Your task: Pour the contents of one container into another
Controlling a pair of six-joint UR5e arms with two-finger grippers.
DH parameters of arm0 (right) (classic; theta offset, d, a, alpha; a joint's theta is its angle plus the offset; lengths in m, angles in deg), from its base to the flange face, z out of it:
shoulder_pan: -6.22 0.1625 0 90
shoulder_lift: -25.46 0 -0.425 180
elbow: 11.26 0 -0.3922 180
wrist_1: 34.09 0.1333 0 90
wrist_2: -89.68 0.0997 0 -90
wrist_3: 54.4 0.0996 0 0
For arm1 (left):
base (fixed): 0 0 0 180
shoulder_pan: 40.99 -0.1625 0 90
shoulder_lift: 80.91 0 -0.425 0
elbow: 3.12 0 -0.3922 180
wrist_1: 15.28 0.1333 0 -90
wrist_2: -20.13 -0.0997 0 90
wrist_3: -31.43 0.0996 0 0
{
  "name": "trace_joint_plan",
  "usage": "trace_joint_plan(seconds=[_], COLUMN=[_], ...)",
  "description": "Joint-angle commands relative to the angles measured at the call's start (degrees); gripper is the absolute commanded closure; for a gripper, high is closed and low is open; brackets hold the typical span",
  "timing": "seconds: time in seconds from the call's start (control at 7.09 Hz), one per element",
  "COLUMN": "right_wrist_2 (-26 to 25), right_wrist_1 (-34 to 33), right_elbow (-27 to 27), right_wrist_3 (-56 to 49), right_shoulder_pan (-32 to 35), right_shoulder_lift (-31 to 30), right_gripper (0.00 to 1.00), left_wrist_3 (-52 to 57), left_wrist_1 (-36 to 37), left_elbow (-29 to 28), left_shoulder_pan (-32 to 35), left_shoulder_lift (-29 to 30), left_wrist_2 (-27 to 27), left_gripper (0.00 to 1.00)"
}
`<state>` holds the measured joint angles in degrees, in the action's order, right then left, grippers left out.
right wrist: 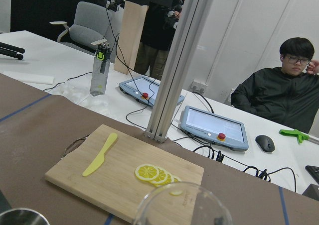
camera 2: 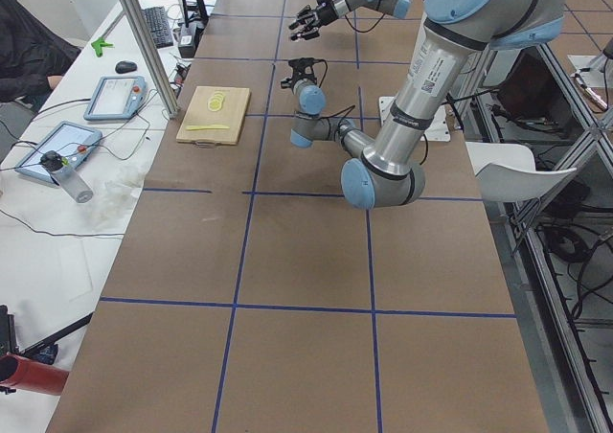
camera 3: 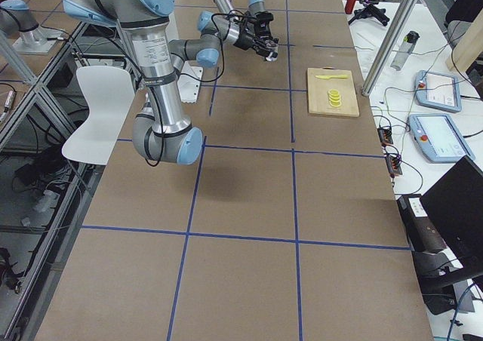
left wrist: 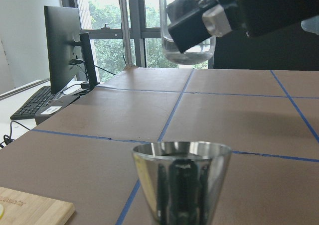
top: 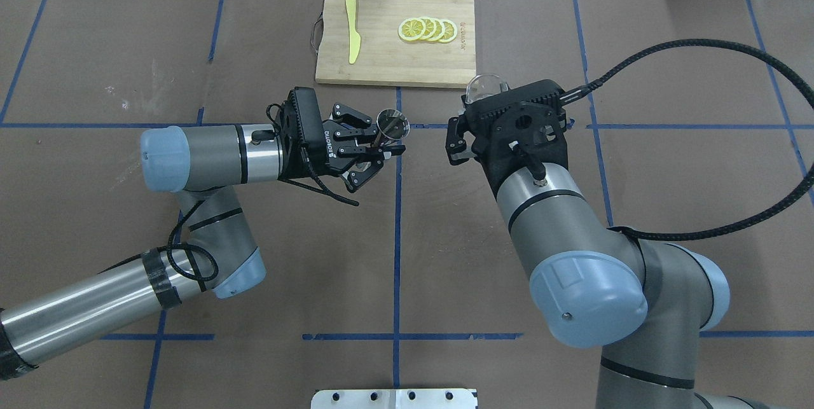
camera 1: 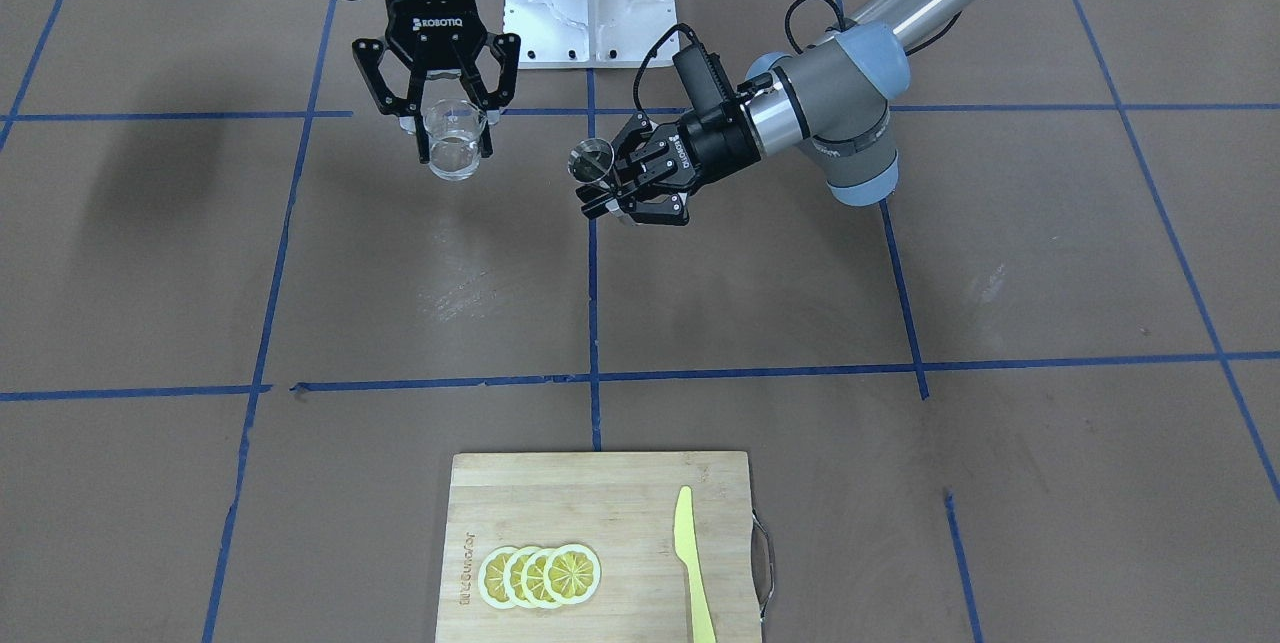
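Table: a brown table [camera 1: 400,303] with blue tape lines, in a room with big windows, desks and screens at the far edge.

Right jaws: the right gripper [camera 1: 437,98] is tilted well over, nearer flat than down, and is closed on the cup [camera 1: 453,141], with a finger on each side. The cup hangs upright in the air with a little clear water low inside.

Left jaws: the left gripper [camera 1: 640,178] lies almost flat and is closed on the thin middle of the jigger [camera 1: 591,163]. The jigger stands upright in the air, open end up.

Where they are: the cup and the jigger are near each other but apart, with a gap between. From the left wrist the cup sits higher than the jigger's mouth.

Step, my guess: both are picked up; the pour has not started.

What could go wrong: the jigger's mouth is small. If the cup tips before its lip is right over that mouth, water will likely fall on the table. A fast tip could splash over the rim. The two grippers could bump if they come too close.

Edges and room: lots of bare table lies under and around both grippers. The board [camera 1: 600,523] with lemon slices [camera 1: 540,575] and a yellow knife [camera 1: 690,563] is well apart, at the far edge. A person [right wrist: 279,93] sits past that edge, at a desk.
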<state>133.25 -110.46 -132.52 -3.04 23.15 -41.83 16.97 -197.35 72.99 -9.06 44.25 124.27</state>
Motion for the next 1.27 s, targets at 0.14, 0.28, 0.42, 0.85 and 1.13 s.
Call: trace_joint_plan(seconds=[0.14, 0.28, 0.42, 0.85, 1.13], right_wrist_2=[0.0, -0.1, -0.2, -3.7, -3.9], right_wrist_1=[14.9, 19.5, 22.5, 24.1, 35.5], right_elbow=[0.3, 1.3, 4.2, 9.2, 15.7], right_wrist_3=[6.1, 6.6, 12.1, 14.8, 15.5], right_shoulder_pan=[-0.1, -0.1, -0.1, -0.1, -0.5], right_shoulder_lift=[-13.7, -17.2, -17.9, -25.1, -27.7], right_gripper=[1.0, 1.0, 1.0, 1.0, 1.0], left_wrist_3=[-0.9, -1.0, -1.0, -1.0, -1.0], left_wrist_1=[0.0, 0.0, 0.0, 0.0, 0.0], left_elbow=[0.7, 0.7, 0.7, 0.7, 0.9], left_shoulder_pan=[0.0, 0.0, 0.0, 0.0, 0.0], left_shoulder_lift=[-0.4, -0.4, -0.4, -0.4, -0.4], left_wrist_2=[0.0, 0.0, 0.0, 0.0, 0.0], left_gripper=[1.0, 1.0, 1.0, 1.0, 1.0])
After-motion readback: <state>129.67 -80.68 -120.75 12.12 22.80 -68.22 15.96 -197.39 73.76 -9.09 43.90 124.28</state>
